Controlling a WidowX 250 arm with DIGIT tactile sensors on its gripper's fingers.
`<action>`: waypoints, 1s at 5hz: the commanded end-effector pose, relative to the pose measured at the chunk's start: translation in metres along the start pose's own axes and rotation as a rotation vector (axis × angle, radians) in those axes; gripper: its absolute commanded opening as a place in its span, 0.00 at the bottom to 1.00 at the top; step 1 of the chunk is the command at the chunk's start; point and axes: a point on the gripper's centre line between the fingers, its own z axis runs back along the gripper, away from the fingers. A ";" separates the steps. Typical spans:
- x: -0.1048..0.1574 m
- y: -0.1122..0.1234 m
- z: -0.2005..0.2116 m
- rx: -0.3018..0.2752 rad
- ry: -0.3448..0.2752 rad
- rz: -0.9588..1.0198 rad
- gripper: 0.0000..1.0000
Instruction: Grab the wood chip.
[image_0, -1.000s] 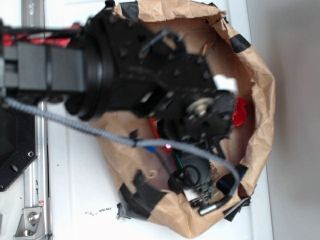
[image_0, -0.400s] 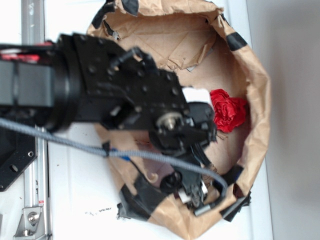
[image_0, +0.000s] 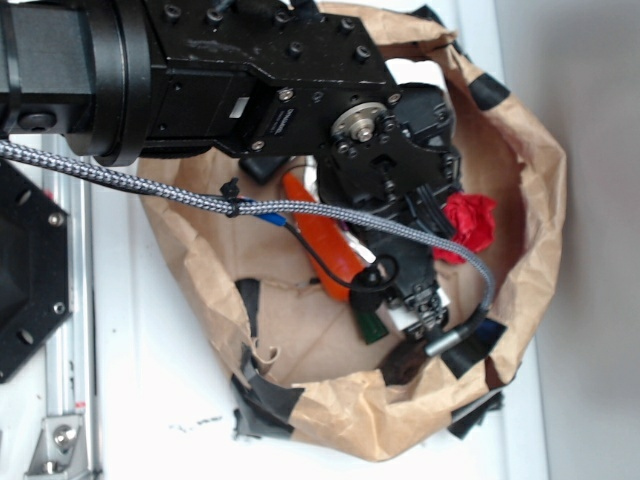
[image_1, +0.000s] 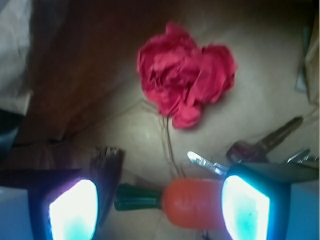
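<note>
The black arm (image_0: 250, 80) fills the upper left of the exterior view, reaching into the brown paper bag (image_0: 530, 200); the red crumpled flower (image_1: 185, 80) sits upper centre in the wrist view; the orange carrot (image_1: 192, 202) lies at the bottom between the wide-spread gripper (image_1: 160, 207) pads; keys (image_1: 265, 142) lie right; the wood chip (image_1: 107, 167) sits lower left, beside the left pad.
</note>
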 end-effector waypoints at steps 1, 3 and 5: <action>-0.006 -0.032 -0.015 0.007 -0.017 -0.105 1.00; -0.026 -0.066 -0.017 -0.050 0.025 -0.159 1.00; -0.010 -0.062 -0.033 -0.047 -0.026 -0.204 1.00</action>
